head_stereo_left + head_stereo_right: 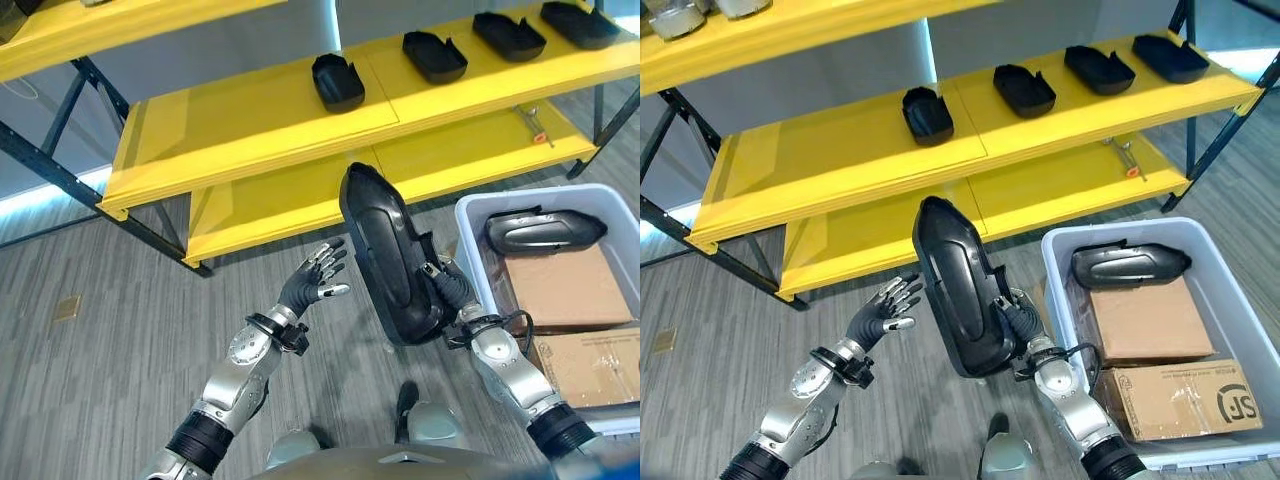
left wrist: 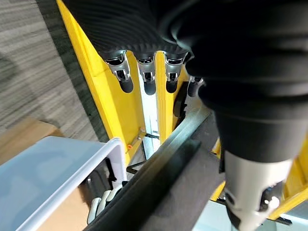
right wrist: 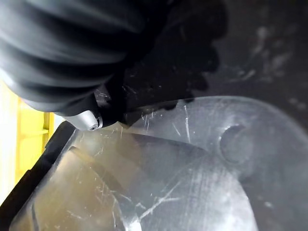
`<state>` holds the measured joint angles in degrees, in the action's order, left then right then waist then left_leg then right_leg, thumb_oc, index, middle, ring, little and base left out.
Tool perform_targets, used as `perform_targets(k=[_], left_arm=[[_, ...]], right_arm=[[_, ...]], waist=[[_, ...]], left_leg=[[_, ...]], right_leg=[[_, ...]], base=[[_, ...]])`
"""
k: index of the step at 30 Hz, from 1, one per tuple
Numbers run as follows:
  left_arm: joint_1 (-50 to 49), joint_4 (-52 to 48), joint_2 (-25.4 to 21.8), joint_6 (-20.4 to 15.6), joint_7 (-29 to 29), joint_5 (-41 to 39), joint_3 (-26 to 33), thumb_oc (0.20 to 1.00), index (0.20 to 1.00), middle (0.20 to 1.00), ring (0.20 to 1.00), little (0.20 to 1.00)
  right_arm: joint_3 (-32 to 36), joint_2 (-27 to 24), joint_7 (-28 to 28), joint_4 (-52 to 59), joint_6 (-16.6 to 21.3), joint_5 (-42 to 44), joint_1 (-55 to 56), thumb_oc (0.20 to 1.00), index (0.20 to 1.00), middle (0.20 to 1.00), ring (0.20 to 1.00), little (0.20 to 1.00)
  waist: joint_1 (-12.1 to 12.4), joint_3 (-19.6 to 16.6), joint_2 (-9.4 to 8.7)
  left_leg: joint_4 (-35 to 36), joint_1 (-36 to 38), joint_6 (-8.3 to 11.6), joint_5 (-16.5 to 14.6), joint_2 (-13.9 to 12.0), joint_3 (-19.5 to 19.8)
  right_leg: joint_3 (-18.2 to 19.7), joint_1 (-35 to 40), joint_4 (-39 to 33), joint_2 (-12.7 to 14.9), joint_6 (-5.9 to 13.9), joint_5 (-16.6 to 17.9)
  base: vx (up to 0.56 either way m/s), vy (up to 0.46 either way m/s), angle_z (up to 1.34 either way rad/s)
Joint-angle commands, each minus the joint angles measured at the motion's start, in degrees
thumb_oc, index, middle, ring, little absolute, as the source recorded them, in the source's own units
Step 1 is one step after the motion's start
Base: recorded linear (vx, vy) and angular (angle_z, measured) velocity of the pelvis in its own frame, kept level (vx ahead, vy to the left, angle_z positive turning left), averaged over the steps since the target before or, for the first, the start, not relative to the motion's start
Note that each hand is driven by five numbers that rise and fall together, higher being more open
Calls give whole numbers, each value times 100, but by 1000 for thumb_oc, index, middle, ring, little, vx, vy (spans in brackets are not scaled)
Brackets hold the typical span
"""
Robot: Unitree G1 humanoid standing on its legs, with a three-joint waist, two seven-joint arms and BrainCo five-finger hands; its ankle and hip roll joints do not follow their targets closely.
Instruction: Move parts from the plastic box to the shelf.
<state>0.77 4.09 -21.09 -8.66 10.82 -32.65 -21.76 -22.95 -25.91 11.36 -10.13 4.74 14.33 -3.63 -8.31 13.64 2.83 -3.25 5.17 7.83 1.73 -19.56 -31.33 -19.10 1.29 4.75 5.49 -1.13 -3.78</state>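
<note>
Black part (image 1: pixel 385 255), centre frame, held upright by right hand (image 1: pixel 452 290), fingers curled round its lower right edge. Left hand (image 1: pixel 315 275) beside it, fingers spread, apart from it. Moulded shell: judged stiff, light, smooth, likely slippery; gripping the rim suits it. Plastic box (image 1: pixel 1230 300) at right; shelf (image 1: pixel 260 130) above. Carton lettering left unread.
</note>
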Motion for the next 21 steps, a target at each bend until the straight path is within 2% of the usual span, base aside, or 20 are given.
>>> perform_targets(k=[1, 4, 5, 6, 9, 14, 18, 19, 20, 21], left_arm=[[9, -250, -87, -545, -94, -208, 136, 1000, 1000, 1000, 1000, 1000], [45, -248, -121, -557, -163, -147, 169, 1000, 1000, 1000, 1000, 1000], [69, -231, -124, -540, -211, -160, 167, 1000, 1000, 1000, 1000, 1000], [101, -189, -138, -500, -263, -185, 167, 1000, 1000, 1000, 1000, 1000], [96, -73, -155, -556, -248, -84, 179, 1000, 1000, 1000, 1000, 1000], [-1, -31, -206, -596, -308, 40, 289, 1000, 1000, 1000, 1000, 1000], [-101, -81, -265, -651, -301, 102, 432, 1000, 1000, 1000, 1000, 1000], [-124, -89, -271, -665, -277, 87, 463, 1000, 1000, 1000, 1000, 1000], [-185, -138, -281, -650, -211, 25, 544, 1000, 1000, 1000, 1000, 1000], [-224, -159, -268, -668, -208, 44, 566, 1000, 1000, 1000, 1000, 1000]], right_arm=[[69, -17, -158, 635, 415, 109, -47, 200, 200, 200, 200, 200], [82, -41, -275, 614, 529, 103, 7, 200, 200, 200, 200, 200], [91, -44, -291, 619, 537, 86, 12, 200, 200, 200, 200, 200], [122, -33, -306, 626, 555, 93, 30, 200, 200, 200, 200, 200], [145, 23, -373, 663, 540, 167, 54, 200, 200, 200, 200, 200], [93, 143, -401, 821, 374, 86, 63, 200, 200, 200, 200, 200], [43, 244, -421, 841, 361, -7, 37, 200, 200, 200, 200, 200], [36, 271, -402, 830, 378, -30, 31, 200, 200, 200, 200, 200], [5, 323, -357, 800, 402, -48, -20, 200, 200, 200, 200, 200], [-8, 333, -356, 796, 413, -55, -41, 200, 200, 200, 200, 200]], waist=[[-78, -234, -143], [-43, -223, -132], [-33, -221, -123], [-14, -235, -117], [63, -250, -144], [214, -265, -135], [363, -253, -125], [402, -243, -121], [547, -219, -135], [598, -194, -122]], left_leg=[[353, 277, 106, 950, -218, 95], [346, 241, -59, 522, -31, 312], [311, 232, -134, 346, 86, 356], [310, 240, -271, 36, 328, 412], [148, 153, -446, -196, 644, 595], [374, 171, -705, -220, 1144, 843], [614, 183, -942, -235, 1496, 927], [645, 173, -996, -242, 1570, 933], [658, 111, -1125, -280, 1737, 895], [669, 113, -1168, -284, 1775, 898]], right_leg=[[-84, 30, 563, 461, 378, -351], [22, -24, 996, 568, 404, -565], [40, -29, 1090, 581, 404, -619], [44, -18, 1194, 595, 428, -673], [93, 41, 1310, 541, 454, -730], [157, 28, 1697, 488, 589, -841], [82, -238, 2565, 540, 751, -808], [53, -332, 2858, 589, 788, -752], [-114, -548, 3583, 845, 826, -622], [-160, -667, 3905, 950, 845, -467]], base=[[277, 317, -42], [317, 372, -31], [306, 413, -19], [358, 478, -15], [301, 383, 27], [260, 355, 28], [151, 304, -4], [146, 425, 10], [127, 392, 3], [116, 374, -1]])
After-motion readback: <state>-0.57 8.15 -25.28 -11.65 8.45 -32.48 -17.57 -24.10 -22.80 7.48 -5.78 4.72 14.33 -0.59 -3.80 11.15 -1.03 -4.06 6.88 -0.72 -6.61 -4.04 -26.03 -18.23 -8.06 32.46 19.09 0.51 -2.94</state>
